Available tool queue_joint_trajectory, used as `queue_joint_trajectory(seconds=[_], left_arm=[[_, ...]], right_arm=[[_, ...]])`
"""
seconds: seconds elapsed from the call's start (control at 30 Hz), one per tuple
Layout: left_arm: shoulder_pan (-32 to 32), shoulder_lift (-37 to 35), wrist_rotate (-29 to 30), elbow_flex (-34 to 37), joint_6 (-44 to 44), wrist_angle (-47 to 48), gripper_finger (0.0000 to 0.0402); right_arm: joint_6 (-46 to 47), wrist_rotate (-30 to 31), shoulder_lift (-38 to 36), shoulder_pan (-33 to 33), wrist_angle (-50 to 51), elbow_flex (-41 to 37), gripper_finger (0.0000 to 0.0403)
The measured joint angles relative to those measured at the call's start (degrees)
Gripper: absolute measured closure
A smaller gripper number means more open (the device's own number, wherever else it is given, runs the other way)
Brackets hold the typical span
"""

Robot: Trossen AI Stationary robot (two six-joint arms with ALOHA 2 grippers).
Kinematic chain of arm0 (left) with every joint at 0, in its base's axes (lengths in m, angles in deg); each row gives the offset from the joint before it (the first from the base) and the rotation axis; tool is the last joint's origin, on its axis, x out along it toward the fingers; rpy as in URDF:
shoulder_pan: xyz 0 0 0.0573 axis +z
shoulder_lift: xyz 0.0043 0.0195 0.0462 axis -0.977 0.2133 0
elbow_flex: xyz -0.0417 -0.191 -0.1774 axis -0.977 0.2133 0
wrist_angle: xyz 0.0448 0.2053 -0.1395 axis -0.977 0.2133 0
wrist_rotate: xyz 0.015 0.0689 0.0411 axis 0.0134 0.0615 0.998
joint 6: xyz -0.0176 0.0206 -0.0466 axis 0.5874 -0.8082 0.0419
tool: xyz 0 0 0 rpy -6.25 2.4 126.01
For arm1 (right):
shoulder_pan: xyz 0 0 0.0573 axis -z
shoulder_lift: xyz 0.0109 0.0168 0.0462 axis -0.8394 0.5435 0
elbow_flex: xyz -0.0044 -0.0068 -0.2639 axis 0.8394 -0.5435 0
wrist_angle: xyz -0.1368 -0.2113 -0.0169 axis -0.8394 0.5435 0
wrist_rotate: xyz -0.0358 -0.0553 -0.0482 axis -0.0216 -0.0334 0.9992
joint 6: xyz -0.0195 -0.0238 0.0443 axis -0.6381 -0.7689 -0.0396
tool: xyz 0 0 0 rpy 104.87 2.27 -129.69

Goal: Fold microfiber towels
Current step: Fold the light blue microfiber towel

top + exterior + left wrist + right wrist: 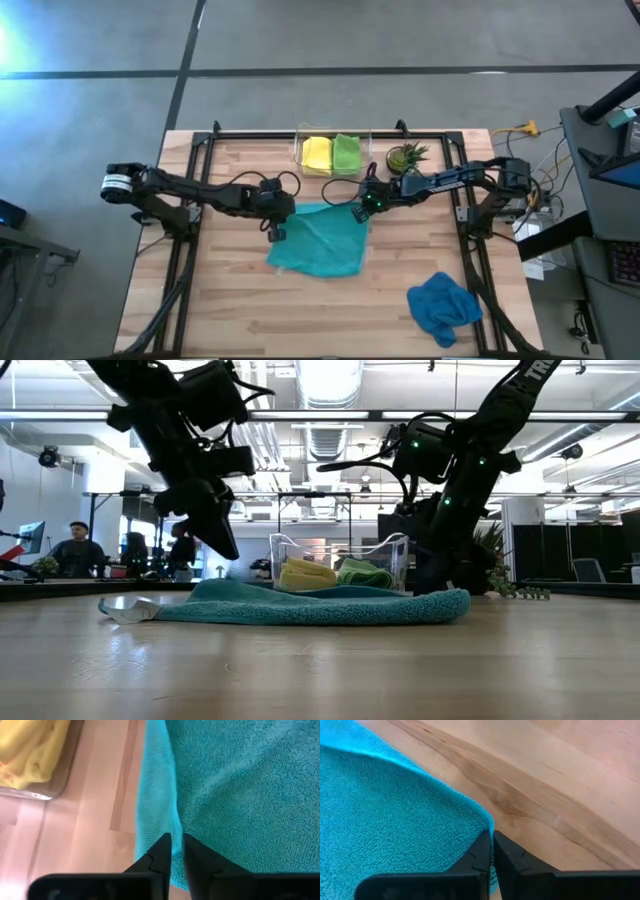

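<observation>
A teal towel [320, 240] lies spread on the wooden table [240, 310], a little crumpled. My left gripper [275, 230] is empty just above its left edge. My right gripper [362, 210] is shut on its far right corner. A yellow towel [317, 152] and a lime green towel [346, 152] lie folded side by side in a clear box at the far edge. A blue towel [443, 305] lies bunched near the table's near right corner. My left gripper [176, 837] is just above the teal towel's left hem [172, 822], slanting down from above. The hem lies below the fingers, and the towel's other parts lie on the table. My right gripper [492, 834] pinches the teal towel's far right corner [487, 825] between its two fingers, slanting down from above. The corner sits at the table top, and the cloth behind it lies flat.
The clear box [300, 150] stands at the far edge, with a small potted plant [405, 157] to its right, just behind my right arm. Bare wood lies near the front edge and at the left. People sit in the room beyond the table [75, 550].
</observation>
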Motion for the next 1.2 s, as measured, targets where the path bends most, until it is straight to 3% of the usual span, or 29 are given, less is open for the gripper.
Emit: queue_joint_trajectory(seconds=[0.1,0.23,0.4,0.53,0.73,0.93,1.2], left_arm=[[0.7,0.5,-0.5,0.0,0.0,1.2,0.0363],[0.9,0.6,0.7,0.0,0.1,3.3,0.0396],[0.9,0.6,0.7,0.0,0.0,2.9,0.0399],[0.9,0.6,0.7,0.0,-5.9,2.9,0.0399],[0.9,0.7,0.8,0.1,-19.1,2.8,0.0351],[0.9,2.9,1.1,0.2,-24.9,2.9,0.0297],[0.8,7.3,8.0,-1.0,-26.2,2.9,0.0288]], right_arm=[[0.1,-0.1,-0.1,0.0,0.0,0.0,0.0394],[0.2,-0.9,-0.4,-0.4,0.1,0.0,0.0394],[-0.1,-1.0,-0.8,-0.6,0.0,0.0,0.0394],[-0.1,-1.5,-0.9,-0.7,-0.1,0.0,0.0394],[0.0,-1.6,-0.9,-0.8,-0.2,0.0,0.0394],[0.4,-1.6,-0.9,-0.8,-0.4,0.0,0.0394],[0.5,-1.6,-0.9,-0.8,-1.3,0.0,0.0394]])
